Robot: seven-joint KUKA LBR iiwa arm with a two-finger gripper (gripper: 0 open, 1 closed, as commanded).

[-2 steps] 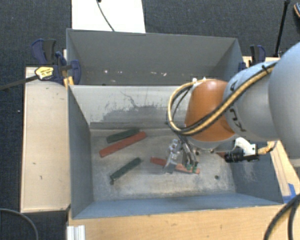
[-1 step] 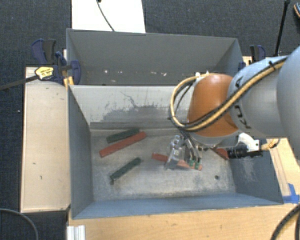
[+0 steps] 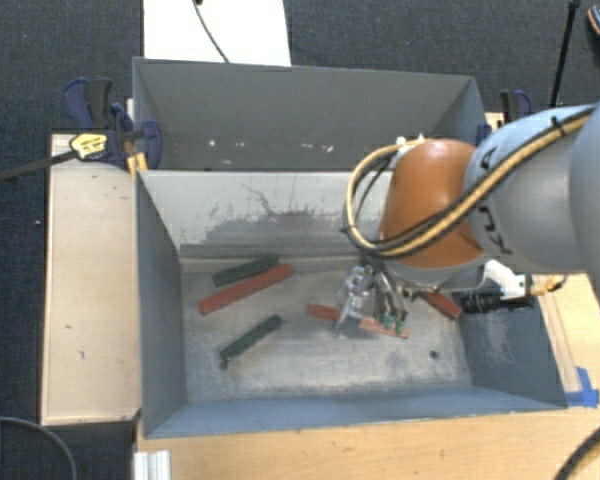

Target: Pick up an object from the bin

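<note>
My gripper is low over the bin floor, right of the middle, beneath the orange wrist cover. A thin red stick lies flat right under it, its left end sticking out to the left; its right end shows to the right below the gripper. The small green bits there are the gripper's fingertips. Another short red stick lies further right, partly hidden by the arm.
On the left of the floor lie a dark green stick and a long red stick side by side. A second dark green stick lies slanted in front of them. The arm covers the bin's right side.
</note>
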